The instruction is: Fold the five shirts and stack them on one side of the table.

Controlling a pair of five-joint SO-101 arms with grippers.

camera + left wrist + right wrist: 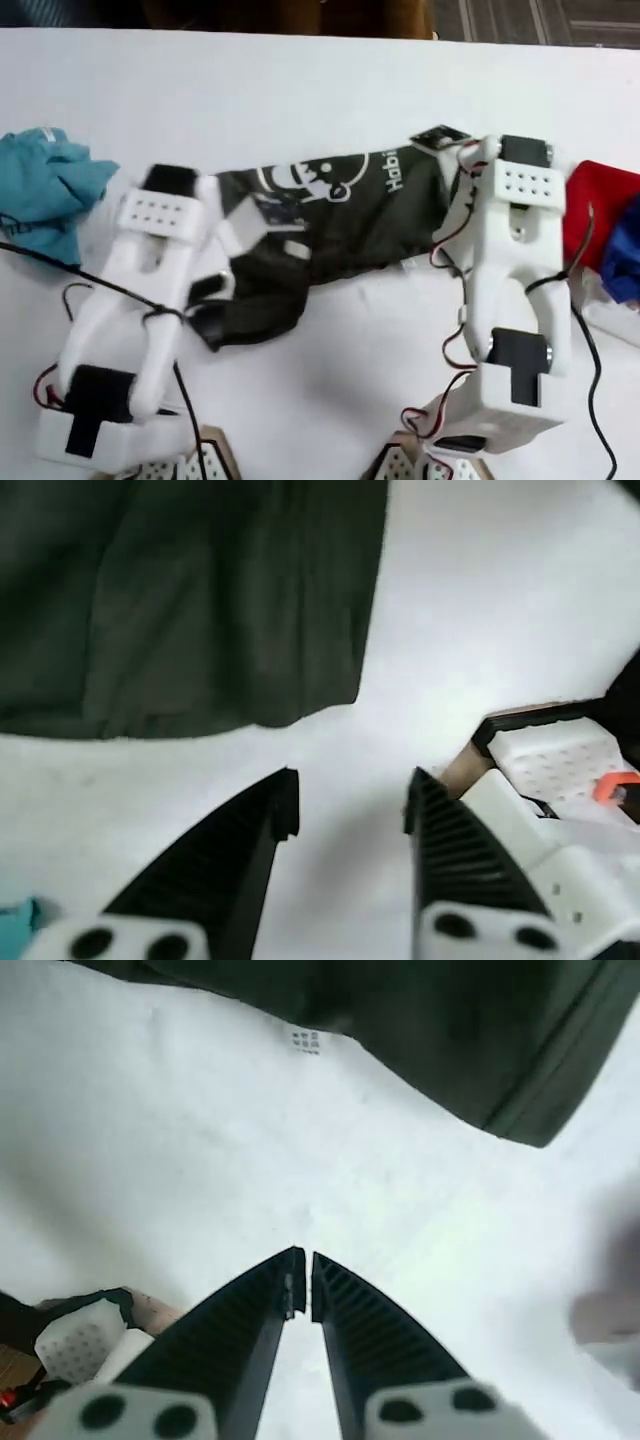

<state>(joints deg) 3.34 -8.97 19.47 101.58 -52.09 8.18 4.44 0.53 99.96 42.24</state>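
A black shirt (340, 215) with white print lies crumpled across the middle of the white table (330, 90). My left gripper (350, 802) hangs open just off the shirt's edge (200, 610), with bare table between its fingers. My right gripper (301, 1282) is shut on nothing and hovers over bare table a short way from the shirt's hem (470, 1050). In the high view the left arm (150, 260) stands at the shirt's left end and the right arm (515, 240) at its right end. A teal shirt (45, 190) lies bunched at the far left.
A red shirt (600, 205) and a blue shirt (625, 250) lie piled at the table's right edge. Thin cables (590, 330) trail from both arm bases. The far half of the table is bare white surface.
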